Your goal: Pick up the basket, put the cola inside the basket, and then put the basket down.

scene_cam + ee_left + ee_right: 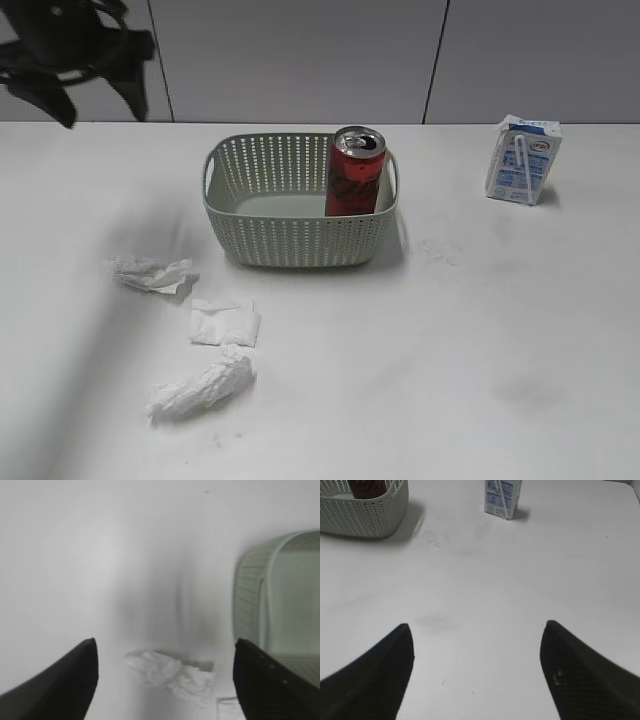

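The pale green basket (300,235) stands on the white table at the middle back. The red cola can (354,172) stands upright inside it at its right end. My left gripper (85,70) is raised high at the top left, away from the basket; in the left wrist view (165,652) its jaws are open and empty, with the basket (255,595) at the right edge. My right gripper (477,635) is open and empty over bare table; it is outside the exterior view. The basket (365,512) and the can's lower part (367,487) show at its view's top left.
A small white-and-blue drink carton (523,160) stands at the back right, also in the right wrist view (502,497). Three crumpled white tissues (215,325) lie left of and in front of the basket; one shows under the left gripper (172,672).
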You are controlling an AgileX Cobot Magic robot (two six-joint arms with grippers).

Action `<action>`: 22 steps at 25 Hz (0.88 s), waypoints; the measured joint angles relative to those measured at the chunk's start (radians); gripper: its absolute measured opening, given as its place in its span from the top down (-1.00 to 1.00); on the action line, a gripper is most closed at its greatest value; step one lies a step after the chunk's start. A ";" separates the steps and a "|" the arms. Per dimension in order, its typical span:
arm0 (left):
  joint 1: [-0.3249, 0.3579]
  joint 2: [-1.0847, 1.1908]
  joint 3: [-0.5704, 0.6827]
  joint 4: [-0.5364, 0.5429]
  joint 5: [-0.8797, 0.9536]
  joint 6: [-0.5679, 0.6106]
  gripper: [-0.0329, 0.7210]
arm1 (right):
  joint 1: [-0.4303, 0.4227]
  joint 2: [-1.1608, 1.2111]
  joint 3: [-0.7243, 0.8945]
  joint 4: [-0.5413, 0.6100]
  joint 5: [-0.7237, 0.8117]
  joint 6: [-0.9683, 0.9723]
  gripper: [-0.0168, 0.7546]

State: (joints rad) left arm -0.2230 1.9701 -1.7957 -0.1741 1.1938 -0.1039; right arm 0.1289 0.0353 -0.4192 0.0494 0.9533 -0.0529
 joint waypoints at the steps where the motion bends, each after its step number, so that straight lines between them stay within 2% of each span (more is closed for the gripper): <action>1: 0.029 -0.025 0.000 0.022 0.007 0.018 -0.74 | 0.000 0.000 0.000 0.000 -0.001 0.000 -0.58; 6: 0.161 -0.177 0.065 0.083 0.016 0.063 -0.67 | 0.000 0.000 0.000 0.000 -0.006 0.001 -0.58; 11: 0.277 -0.371 0.259 0.091 0.017 0.115 -0.66 | 0.000 0.000 0.000 0.000 -0.007 0.001 -0.58; 16: 0.301 -0.659 0.588 0.082 0.006 0.150 -0.65 | 0.000 0.000 0.000 0.000 -0.007 0.001 -0.58; 22: 0.301 -1.007 0.937 0.041 -0.115 0.155 -0.62 | 0.000 0.000 0.000 0.000 -0.007 0.001 -0.58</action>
State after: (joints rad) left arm 0.0783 0.9630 -0.8586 -0.1329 1.0788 0.0514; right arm 0.1289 0.0353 -0.4192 0.0494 0.9467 -0.0520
